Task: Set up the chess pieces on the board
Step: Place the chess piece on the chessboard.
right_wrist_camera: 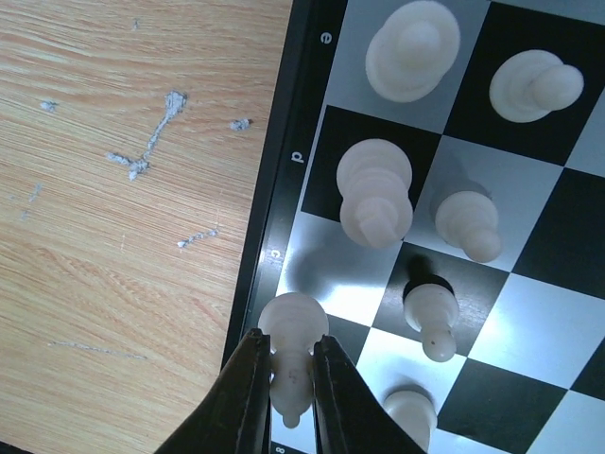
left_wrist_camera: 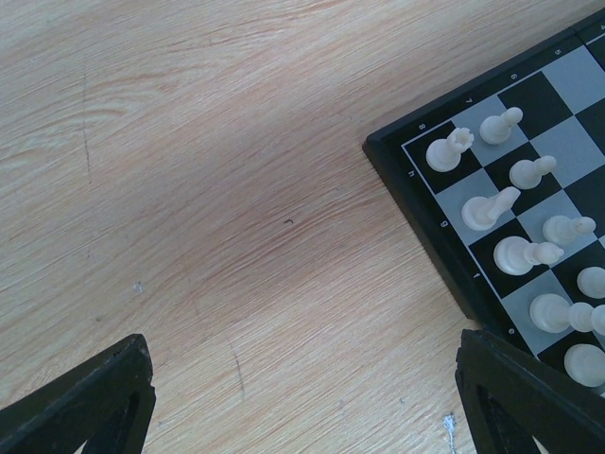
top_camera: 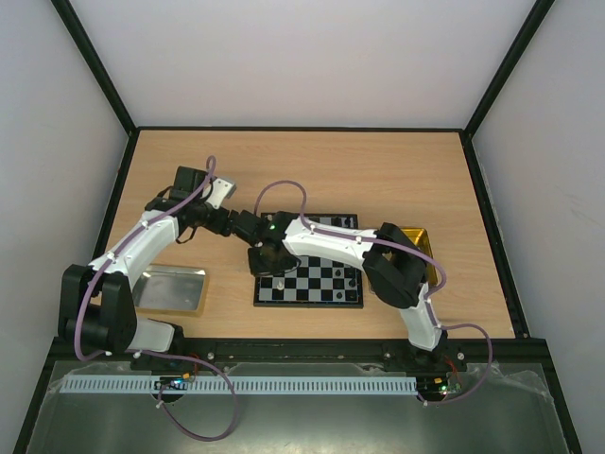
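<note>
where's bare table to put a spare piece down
Bare wood: the table's far strip behind the board, and the gap between board and silver tray. Crowded: the board's left edge, where white pieces stand and the right gripper holds one.

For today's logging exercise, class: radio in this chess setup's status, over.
Left gripper open over bare table beside board. Right gripper shut on white piece at board edge. Other white pieces stand close by.

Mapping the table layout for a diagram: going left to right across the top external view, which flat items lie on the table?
silver tray → chessboard → gold tray
</note>
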Tool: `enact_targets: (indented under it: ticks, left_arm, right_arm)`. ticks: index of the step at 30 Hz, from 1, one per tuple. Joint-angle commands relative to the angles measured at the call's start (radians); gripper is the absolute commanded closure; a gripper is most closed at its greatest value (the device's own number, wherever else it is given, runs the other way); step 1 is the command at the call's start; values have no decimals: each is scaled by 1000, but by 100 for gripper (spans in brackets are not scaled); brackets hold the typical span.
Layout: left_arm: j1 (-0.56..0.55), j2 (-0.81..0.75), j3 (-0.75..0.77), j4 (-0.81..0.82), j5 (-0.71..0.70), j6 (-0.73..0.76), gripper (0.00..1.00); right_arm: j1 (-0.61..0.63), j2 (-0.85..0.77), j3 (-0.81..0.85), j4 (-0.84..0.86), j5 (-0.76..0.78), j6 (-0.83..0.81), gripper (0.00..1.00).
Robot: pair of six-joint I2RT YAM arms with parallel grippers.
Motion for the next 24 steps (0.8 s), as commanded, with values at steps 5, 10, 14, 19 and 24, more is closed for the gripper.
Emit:
enact_targets:
  ticks: [5,10,14,19,24]
  left_arm:
    - [8,-16,-8,3,16,11,13]
    - [8,-17,-7,3,14,11,13]
    - [8,-16,-8,2,10,10,13]
    - [8,-17,-8,2,9,10,13]
    - [8,-17,-8,3,8,9,13]
  right_arm:
    - [-9,23,25,-26,25,-9,89]
    - [-13,23,23,-26,32,-10,89]
    - [-17,22,22,-28,36,-10,89]
    - [-18,21,19,-29,38,-11,89]
    - [-20,20,14,-28,38,-9,89]
